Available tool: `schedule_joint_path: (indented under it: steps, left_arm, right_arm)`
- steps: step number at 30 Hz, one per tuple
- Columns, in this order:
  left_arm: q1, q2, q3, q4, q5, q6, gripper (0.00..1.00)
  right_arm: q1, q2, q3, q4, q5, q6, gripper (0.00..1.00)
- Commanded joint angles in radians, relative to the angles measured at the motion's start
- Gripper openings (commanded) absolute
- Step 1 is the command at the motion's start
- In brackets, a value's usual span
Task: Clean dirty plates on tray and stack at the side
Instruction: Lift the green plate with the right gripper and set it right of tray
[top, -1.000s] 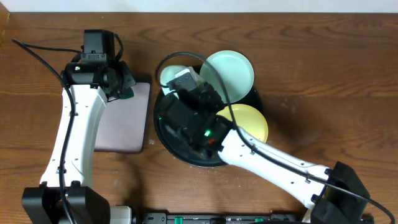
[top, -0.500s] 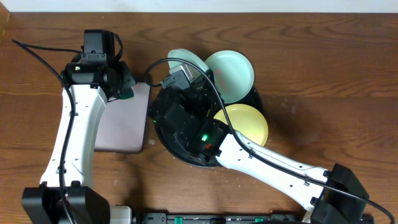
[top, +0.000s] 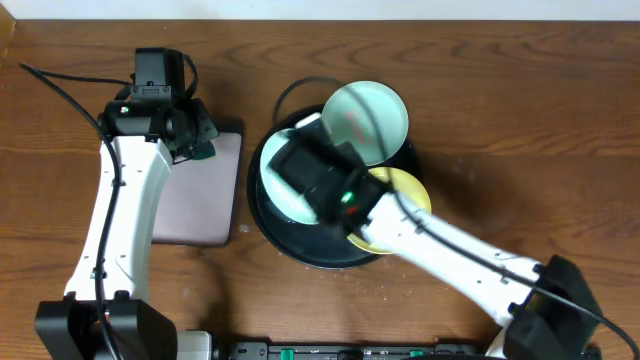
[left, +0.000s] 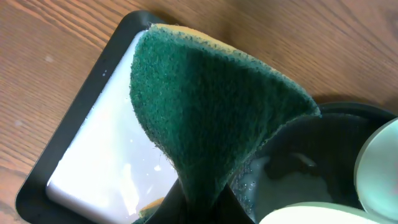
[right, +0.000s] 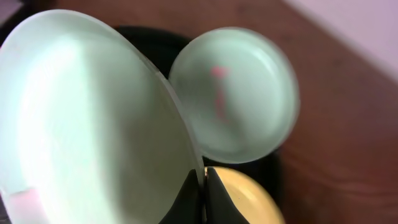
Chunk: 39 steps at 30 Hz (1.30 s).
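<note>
My right gripper (right: 204, 193) is shut on the rim of a pale mint plate (right: 87, 118), held tilted over the left part of the round black tray (top: 300, 255). From overhead, this held plate (top: 280, 195) shows beside the right gripper (top: 318, 172). A second mint plate (top: 367, 120) with a pink smear rests on the tray's far edge. A yellow plate (top: 405, 190) lies on the tray's right side. My left gripper (left: 199, 205) is shut on a green sponge (left: 211, 106) above the small rectangular tray (left: 81, 106).
The rectangular black-rimmed tray (top: 200, 200), pale pink inside, sits left of the round tray. The right arm (top: 470, 270) reaches diagonally from the front right. A black cable (top: 290, 95) loops over the round tray's far side. Brown wood table lies around.
My right arm has swung, bringing the held mint plate from the tray's far-left edge down over its left-middle part. The left arm and sponge have not moved.
</note>
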<state>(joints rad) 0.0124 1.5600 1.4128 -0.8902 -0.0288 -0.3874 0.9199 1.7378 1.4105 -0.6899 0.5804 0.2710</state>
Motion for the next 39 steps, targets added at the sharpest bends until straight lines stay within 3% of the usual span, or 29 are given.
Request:
schedule_joint_path:
  steps: [1,8,19,26,39]
  left_arm:
    - [0.003,0.008,-0.005,0.000,-0.004,0.016,0.08]
    - [0.003,0.008,-0.005,0.000,-0.004,0.016,0.07]
    - [0.003,0.008,-0.005,0.000,-0.004,0.016,0.07]
    - [0.003,0.008,-0.005,0.000,-0.004,0.016,0.07]
    - [0.003,0.008,-0.005,0.000,-0.004,0.016,0.07]
  right_arm:
    - [-0.143,-0.108,0.014,0.008,-0.318,0.061,0.01]
    - [-0.543,-0.245,0.014,-0.034,-0.637,0.062,0.01]
    - [-1.056,-0.191,-0.027,-0.203,-0.665,0.056,0.01]
    - [-1.171,-0.110,-0.112,-0.174,-0.668,-0.029,0.01]
    - [-1.182,0.102,-0.195,0.004,-0.667,-0.131,0.01]
